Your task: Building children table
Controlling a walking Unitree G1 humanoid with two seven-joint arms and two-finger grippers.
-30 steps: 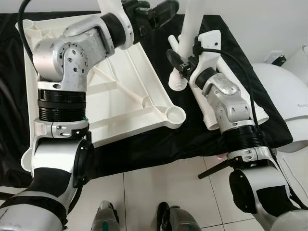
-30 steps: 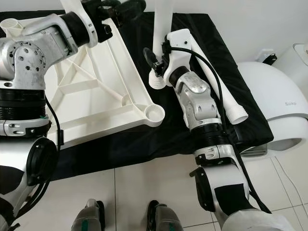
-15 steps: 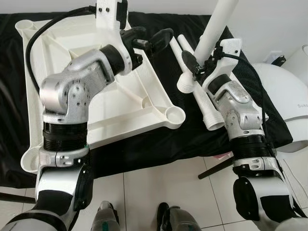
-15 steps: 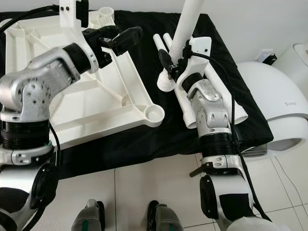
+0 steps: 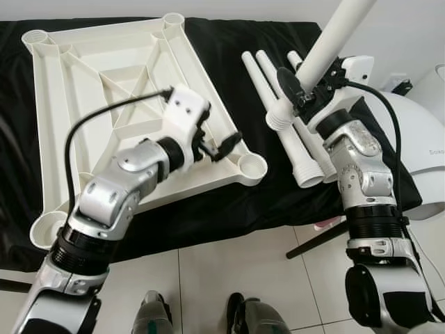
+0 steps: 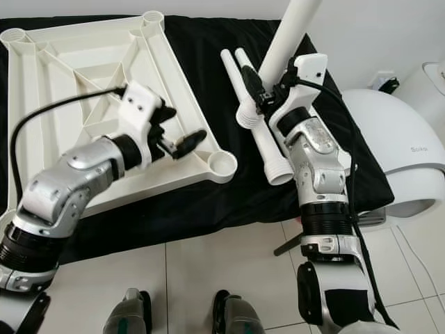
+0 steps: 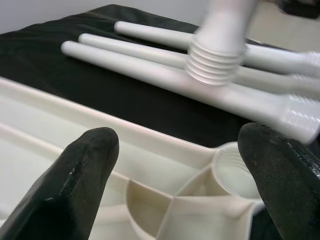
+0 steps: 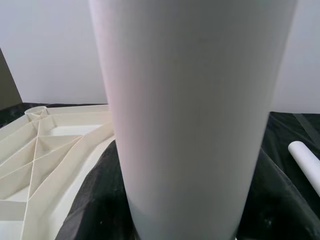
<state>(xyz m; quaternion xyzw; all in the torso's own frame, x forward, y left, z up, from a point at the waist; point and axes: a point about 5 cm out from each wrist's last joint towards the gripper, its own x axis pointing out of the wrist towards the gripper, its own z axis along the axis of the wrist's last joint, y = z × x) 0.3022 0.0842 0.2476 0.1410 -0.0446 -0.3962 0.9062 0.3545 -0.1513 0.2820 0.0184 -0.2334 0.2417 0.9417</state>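
Silver arms, black cables, joints

Only legible txt: grey lettering showing on white rounded appliance [image 6: 407, 163] at robot's right, reading approx "Soko"; partly cut off in left eye view.

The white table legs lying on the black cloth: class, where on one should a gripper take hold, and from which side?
Grip a lying leg on its smooth, round shaft, near mid-length, coming down from above with the fingers closing across it. It lies flat on the black cloth close beside other legs, and its ribbed threaded end should probably stay free for the corner socket.
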